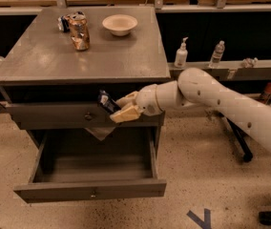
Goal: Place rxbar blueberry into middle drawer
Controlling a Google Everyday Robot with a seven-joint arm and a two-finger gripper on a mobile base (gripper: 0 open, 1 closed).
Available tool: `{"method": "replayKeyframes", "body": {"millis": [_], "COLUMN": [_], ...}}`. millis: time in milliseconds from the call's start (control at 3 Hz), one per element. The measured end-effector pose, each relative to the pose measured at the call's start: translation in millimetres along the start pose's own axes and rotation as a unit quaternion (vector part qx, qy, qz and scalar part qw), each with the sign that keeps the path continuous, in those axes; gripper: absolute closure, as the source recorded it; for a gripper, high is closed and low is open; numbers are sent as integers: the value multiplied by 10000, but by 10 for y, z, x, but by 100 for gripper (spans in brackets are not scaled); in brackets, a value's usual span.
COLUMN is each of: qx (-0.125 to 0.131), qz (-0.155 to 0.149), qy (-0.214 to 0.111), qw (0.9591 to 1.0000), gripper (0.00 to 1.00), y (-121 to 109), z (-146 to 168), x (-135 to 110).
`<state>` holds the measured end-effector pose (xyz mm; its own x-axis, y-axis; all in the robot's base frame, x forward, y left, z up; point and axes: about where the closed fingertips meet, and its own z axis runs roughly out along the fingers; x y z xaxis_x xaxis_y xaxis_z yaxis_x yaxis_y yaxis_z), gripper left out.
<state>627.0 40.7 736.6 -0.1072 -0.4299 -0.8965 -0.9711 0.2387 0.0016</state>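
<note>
Rxbar blueberry (106,100) is seen in the single camera view, gripped at one end by the gripper (115,110) and tilted, its dark wrapper projecting up and to the left of the tan fingers (127,113). The fingers are clenched on the bar. Bar and gripper are held in front of the upper drawer front (54,116), near its knob (88,116) and just below the edge of the grey cabinet top (126,56) — above the middle drawer (92,166), which is pulled fully out, its grey floor bare. The white arm (221,101) is extended in from the right. On the cabinet top a crushed coppery can (79,31) and a pale bowl (119,24) are placed, well apart from the gripper. Behind, two small bottles (181,54) are lined on a ledge.
</note>
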Motion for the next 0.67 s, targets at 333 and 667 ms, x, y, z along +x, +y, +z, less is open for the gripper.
{"method": "replayKeyframes", "body": {"millis": [333, 667], "qx": [328, 114], "qz": [-179, -144], "qy": [-241, -435], "qw": [9990, 9989], "gripper": [100, 100], "y": [-140, -139], "z": [-86, -33], "x": [49, 28]}}
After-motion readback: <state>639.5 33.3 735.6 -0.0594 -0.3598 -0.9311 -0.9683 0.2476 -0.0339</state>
